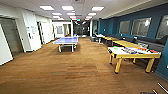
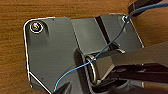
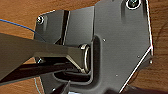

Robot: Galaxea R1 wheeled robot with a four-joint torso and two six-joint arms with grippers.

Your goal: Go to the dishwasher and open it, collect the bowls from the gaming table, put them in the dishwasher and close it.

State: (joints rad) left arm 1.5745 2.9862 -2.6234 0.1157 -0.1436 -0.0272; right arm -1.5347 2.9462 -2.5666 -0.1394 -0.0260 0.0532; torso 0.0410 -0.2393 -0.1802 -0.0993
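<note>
A blue ping-pong table (image 1: 66, 40) stands on the brown carpet (image 1: 62, 72), well apart from the teal wall (image 1: 113, 26).

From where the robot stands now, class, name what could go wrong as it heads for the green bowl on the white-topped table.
1. The green bowl sits near the corner of the white-topped table, so a bump might knock it off.
2. The table's yellow legs jut toward the open floor; the base could clip them.
3. The blue table-tennis table narrows the way ahead.
</note>
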